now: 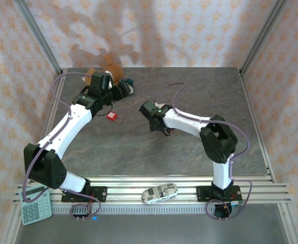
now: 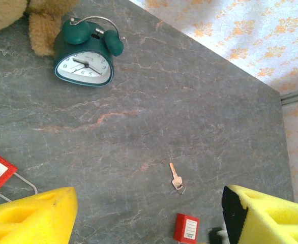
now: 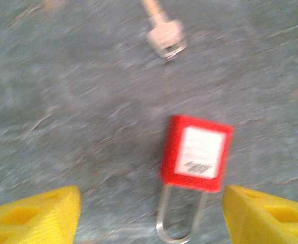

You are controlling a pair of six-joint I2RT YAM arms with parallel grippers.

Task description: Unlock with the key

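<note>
A red padlock (image 3: 196, 152) with a white label lies flat on the grey table, its steel shackle (image 3: 179, 216) pointing toward the camera. My right gripper (image 3: 151, 218) hovers over it, open; the lock lies between the yellow fingers, nearer the right one, and is not gripped. A small silver key (image 3: 164, 33) lies just beyond the lock. The left wrist view shows the same key (image 2: 176, 178) and padlock (image 2: 186, 227). My left gripper (image 2: 149, 218) is open and holds nothing, up at the back left (image 1: 116, 89). A second red padlock (image 1: 114, 117) lies below it.
A teal alarm clock (image 2: 84, 53) and a brown plush toy (image 2: 42, 23) sit at the back left by the left gripper. A printed packet (image 1: 159, 193) and a calculator (image 1: 36, 206) rest on the rail at the near edge. Patterned walls enclose the table.
</note>
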